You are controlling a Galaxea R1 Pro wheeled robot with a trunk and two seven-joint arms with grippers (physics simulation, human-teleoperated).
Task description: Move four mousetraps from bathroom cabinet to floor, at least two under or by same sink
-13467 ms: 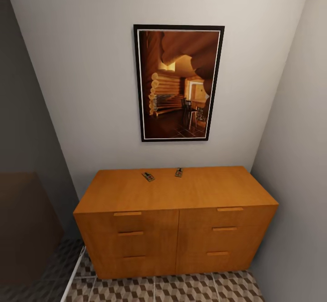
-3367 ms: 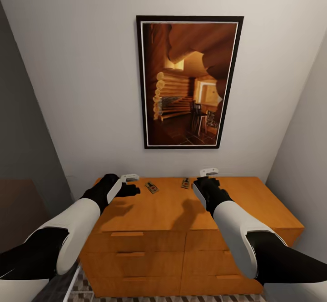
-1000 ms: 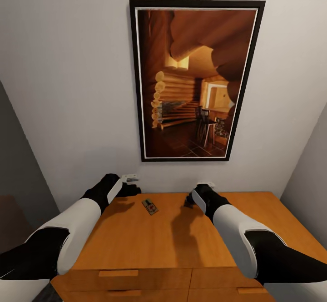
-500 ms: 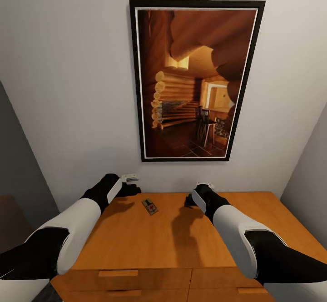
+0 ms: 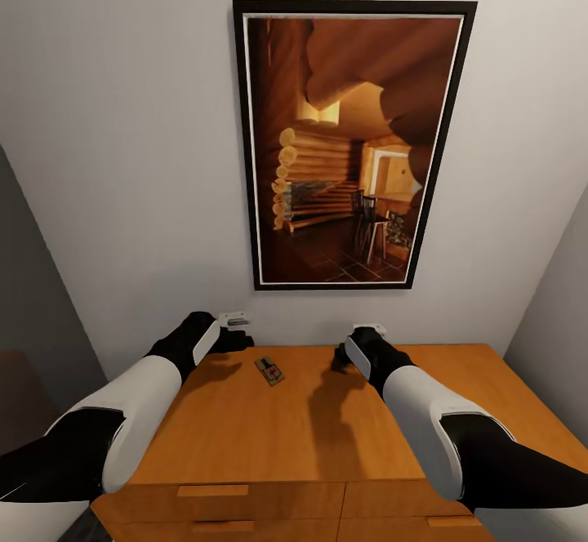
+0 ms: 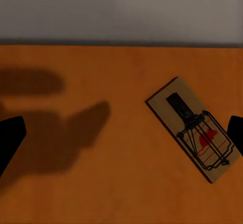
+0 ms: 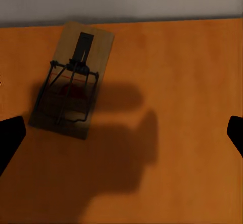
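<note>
Two grippers hover over the cabinet [image 5: 269, 436] top, jaws wide: the left gripper [image 6: 121, 133] beside one mousetrap [image 6: 195, 129], the right gripper [image 7: 121, 133] offset from a second mousetrap [image 7: 71, 80]. The pick-up step is in hand; next, each gripper likely needs centring over its trap before descending and closing.

Since 13.5 s ago: both arms came into head view, and the camera moved closer to the cabinet [image 5: 286, 436], so floor tiles dropped out of sight. Since 3.4 s ago: view essentially unchanged; right hand [image 5: 341, 356] still covers the right-side trap. Left hand [image 5: 243, 339] ended up near the other mousetrap [image 5: 269, 370]. Last 1 s: right hand nudged v. slightly, otherwise no change.
</note>
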